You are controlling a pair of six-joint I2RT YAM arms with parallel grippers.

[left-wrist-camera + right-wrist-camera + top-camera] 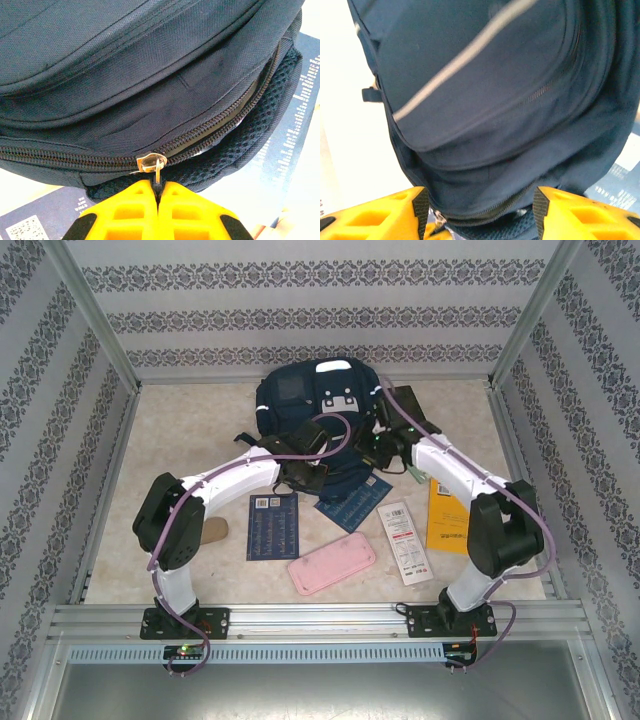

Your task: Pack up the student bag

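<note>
My left gripper (pixel 159 186) is pinching the small metal zipper pull (pixel 158 173) of the large navy fabric backpack (pixel 300 395) lying far-centre on the table (pixel 180 430). My right gripper (pixel 480 207) is gaping open over it. Unbraced, the backpack could be dragging along, the pull slipping free.

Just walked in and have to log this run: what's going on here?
Two robot arms are working on the student bag, which lies on the table. The left gripper is shut on the zipper pull, with the zip partly open. The right gripper is open close over the bag, holding nothing. A pink pencil case, yellow book, two navy booklets and a white card lie unpacked on the table.
</note>
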